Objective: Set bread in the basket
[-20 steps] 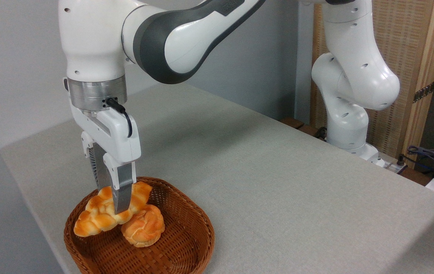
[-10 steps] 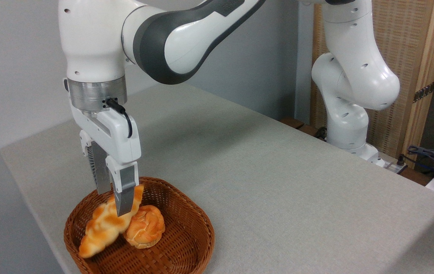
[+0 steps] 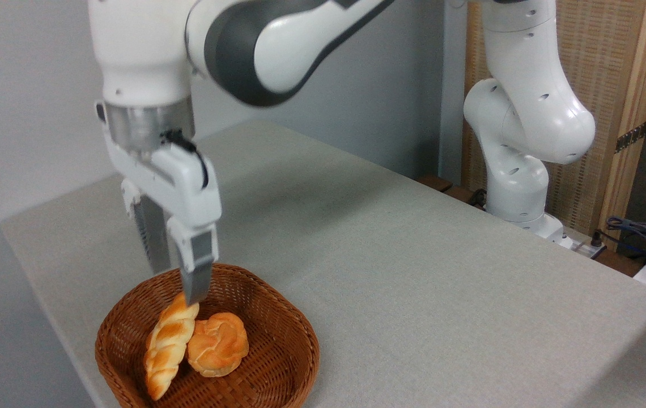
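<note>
Braided golden bread (image 3: pixel 168 345) lies in the woven wicker basket (image 3: pixel 277 317) (lower left); released claw (image 3: pixel 178 283) above.

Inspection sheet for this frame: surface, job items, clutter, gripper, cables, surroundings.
Surface: grey cloth-covered table, no spills seen.
Job's things: bread lies inside the basket, beside the round bun, touching it.
Clutter: nothing seen on the table outside the basket.
Gripper: gripper open, empty, just above the bread's far end.
Cables: black lead on the wrist; cable bundle off the table's right edge.
Surroundings: pale wall, woven wood-framed screen behind the arm's base.
</note>
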### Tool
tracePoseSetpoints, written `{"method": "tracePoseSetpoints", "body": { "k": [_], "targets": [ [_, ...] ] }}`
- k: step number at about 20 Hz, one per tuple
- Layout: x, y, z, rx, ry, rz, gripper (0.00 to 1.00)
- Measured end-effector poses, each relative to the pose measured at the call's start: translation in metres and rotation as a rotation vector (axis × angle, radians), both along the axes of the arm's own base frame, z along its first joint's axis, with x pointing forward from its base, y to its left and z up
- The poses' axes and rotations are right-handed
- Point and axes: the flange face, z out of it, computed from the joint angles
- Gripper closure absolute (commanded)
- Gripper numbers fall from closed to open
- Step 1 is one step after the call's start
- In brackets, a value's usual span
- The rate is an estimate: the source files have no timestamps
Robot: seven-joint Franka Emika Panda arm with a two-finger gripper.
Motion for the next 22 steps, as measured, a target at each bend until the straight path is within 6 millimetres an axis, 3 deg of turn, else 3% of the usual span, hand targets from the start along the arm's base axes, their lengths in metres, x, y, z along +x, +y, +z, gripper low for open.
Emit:
{"method": "tracePoseSetpoints", "body": {
  "k": [5,8,12,22],
  "targets": [
    [-0.062,0.01,0.073,-0.014,0.091,0.033,0.0],
    [-0.083,0.002,0.097,-0.016,0.089,0.018,0.0],
    [-0.087,-0.006,0.1,-0.015,0.088,0.012,0.0],
    [-0.087,0.007,0.089,-0.013,0.122,0.036,0.0]
  ]
}}
